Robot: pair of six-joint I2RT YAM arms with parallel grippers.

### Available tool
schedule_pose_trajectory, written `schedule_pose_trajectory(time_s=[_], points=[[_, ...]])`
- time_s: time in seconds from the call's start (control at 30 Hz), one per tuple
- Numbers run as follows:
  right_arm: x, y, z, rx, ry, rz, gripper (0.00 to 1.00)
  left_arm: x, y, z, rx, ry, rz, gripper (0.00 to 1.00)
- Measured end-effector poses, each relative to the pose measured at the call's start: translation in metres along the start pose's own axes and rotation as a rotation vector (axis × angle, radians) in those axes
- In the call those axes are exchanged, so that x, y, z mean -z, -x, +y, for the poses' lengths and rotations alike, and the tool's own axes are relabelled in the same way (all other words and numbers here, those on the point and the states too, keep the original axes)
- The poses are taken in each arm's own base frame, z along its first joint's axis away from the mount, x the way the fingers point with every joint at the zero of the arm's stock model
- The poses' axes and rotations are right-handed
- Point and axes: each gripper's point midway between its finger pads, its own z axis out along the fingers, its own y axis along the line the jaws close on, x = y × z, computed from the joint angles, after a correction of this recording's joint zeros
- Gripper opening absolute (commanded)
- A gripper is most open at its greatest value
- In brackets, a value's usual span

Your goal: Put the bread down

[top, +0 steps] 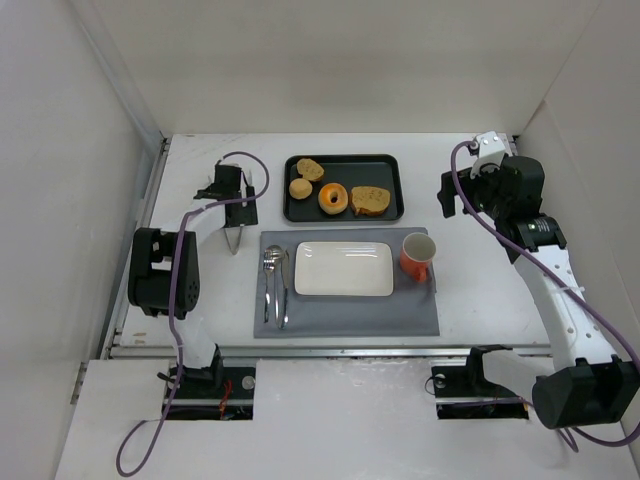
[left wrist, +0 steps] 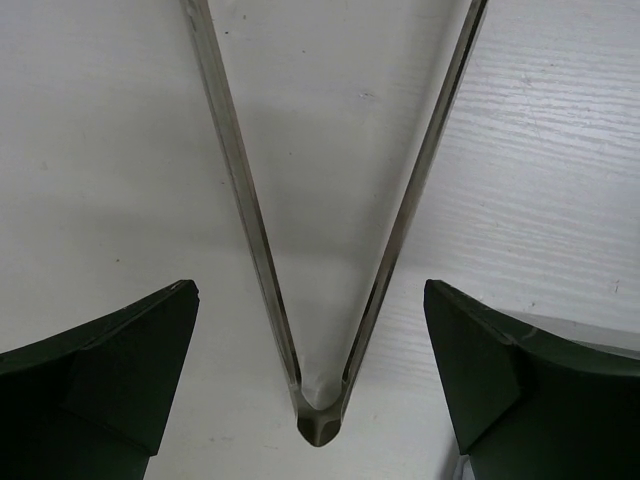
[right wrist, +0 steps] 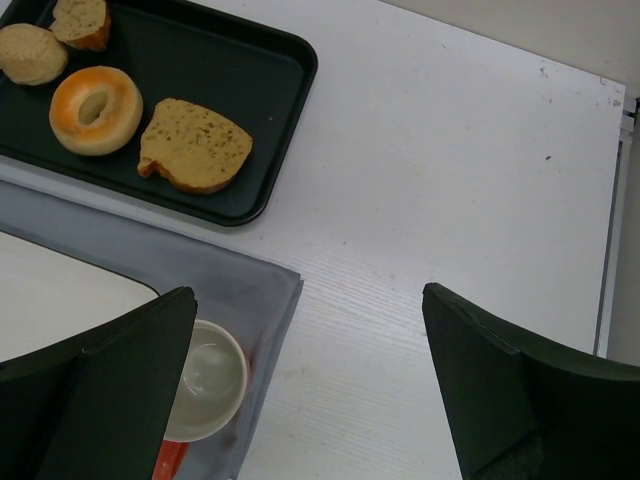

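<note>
We see the small, oval, golden-brown slice of bread (top: pixel 311 169) lying in the far left corner of the flat black tray (top: pixel 370 172), just beside a little round tan bun (top: pixel 300 188). A golden ring-shaped bagel (top: pixel 333 198) and a squarish brown toast slice (top: pixel 370 201) lie in the tray too. Nothing is holding the bread.

In front of the tray sits a white rectangular plate (top: pixel 343 268) on a grey mat (top: pixel 350 315). We think the bread should go there, because the plate is bare and set out like a place for a meal.

The left tool (left wrist: pixel 310 300) hangs over a pair of shiny metal tongs (left wrist: pixel 320 415) that lie on the white bench (top: pixel 420 150). Its two fingers are wide apart, one on each side of the joined end of the tongs, touching neither arm. We guess it is lined up this way so it can squeeze the tongs and lift the bread with them — not with its own fingers.

The right tool (right wrist: pixel 310 300) is off to the right, above the bench near the orange mug (top: pixel 416 257). Its fingers are wide apart too, with nothing between them — it is out of the way.
</note>
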Motion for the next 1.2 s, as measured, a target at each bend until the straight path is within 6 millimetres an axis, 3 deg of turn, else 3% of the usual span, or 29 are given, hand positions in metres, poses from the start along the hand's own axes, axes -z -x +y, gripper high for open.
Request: schedule_pose_trajectory(time_s=[0.33, 1.0, 1.2], points=[[0.000, 0.000, 0.000, 0.000, 0.000, 0.000, 1.00, -0.005, 0.000, -0.008, 0.006, -0.041, 0.016, 0.91], [0.000, 0.000, 0.000, 0.000, 0.000, 0.000, 1.00, -0.022, -0.020, -0.010, 0.033, -0.116, 0.111, 0.81], [0.000, 0.000, 0.000, 0.000, 0.000, 0.000, 1.00, -0.023, -0.019, -0.011, 0.034, -0.122, 0.118, 0.72]])
